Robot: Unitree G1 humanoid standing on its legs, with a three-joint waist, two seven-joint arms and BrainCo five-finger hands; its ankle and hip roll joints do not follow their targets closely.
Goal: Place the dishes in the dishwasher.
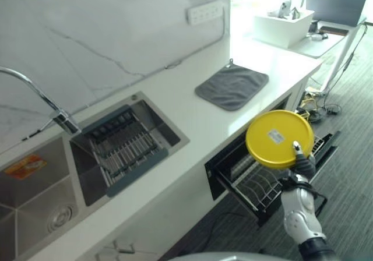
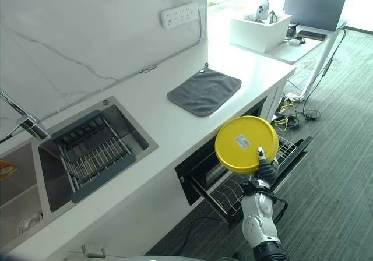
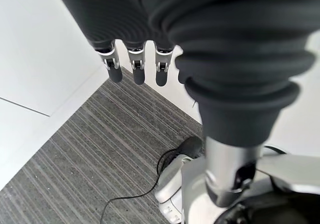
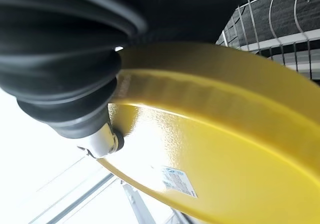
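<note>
A round yellow plate (image 1: 278, 138) with a white sticker on its underside is held up on edge above the open dishwasher (image 1: 230, 165). My right hand (image 1: 302, 163) grips its lower right rim, thumb across the near face. In the right wrist view the yellow plate (image 4: 225, 154) lies against the hand, with the wire rack (image 4: 280, 29) past it. The pulled-out wire rack (image 1: 259, 185) sits directly below the plate. My left hand (image 3: 135, 66) hangs over grey carpet with straight fingers, holding nothing.
A grey cloth (image 1: 232, 86) lies on the white counter (image 1: 192, 121). The sink (image 1: 35, 185) holds a dark drying rack (image 1: 122, 144), with a tap (image 1: 41, 98) above. A white box (image 1: 282, 25) stands at the far end. Striped carpet (image 1: 349, 156) spreads to the right.
</note>
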